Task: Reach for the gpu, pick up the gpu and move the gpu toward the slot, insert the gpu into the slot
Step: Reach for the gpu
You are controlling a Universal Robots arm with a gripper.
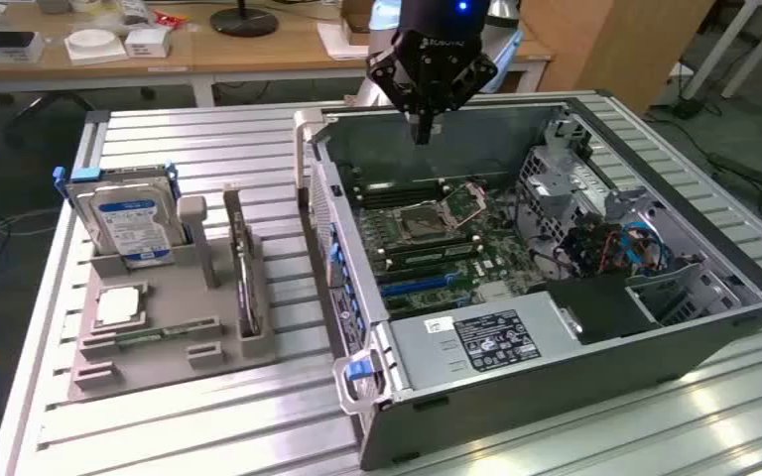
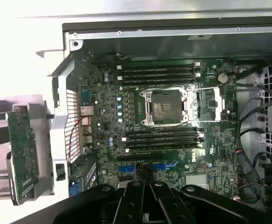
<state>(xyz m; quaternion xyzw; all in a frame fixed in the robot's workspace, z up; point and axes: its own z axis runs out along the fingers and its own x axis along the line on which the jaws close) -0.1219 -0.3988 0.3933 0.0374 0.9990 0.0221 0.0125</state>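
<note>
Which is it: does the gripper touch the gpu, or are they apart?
Apart. The exterior view shows the gripper above the open computer case, while the gpu stands in a grey holder to the exterior view's left.

Place: a robotics lab or electronics workshop.
Work surface: ribbed aluminium table [image 1: 195, 129] across most of the exterior view.
Workpiece: opened desktop computer case [image 1: 554, 397], right of centre, its green motherboard [image 1: 435, 248] laid bare.
Fixture: grey moulded parts holder [image 1: 170, 337] at lower left, with a hard drive [image 1: 127, 223] standing in it.
Machine: black robot gripper [image 1: 423, 134] hanging at top centre.
Background: wooden desk [image 1: 222, 58] along the top edge with small boxes [image 1: 96, 45] on it; cables [image 1: 752, 164] trail on the floor at upper right.
</note>
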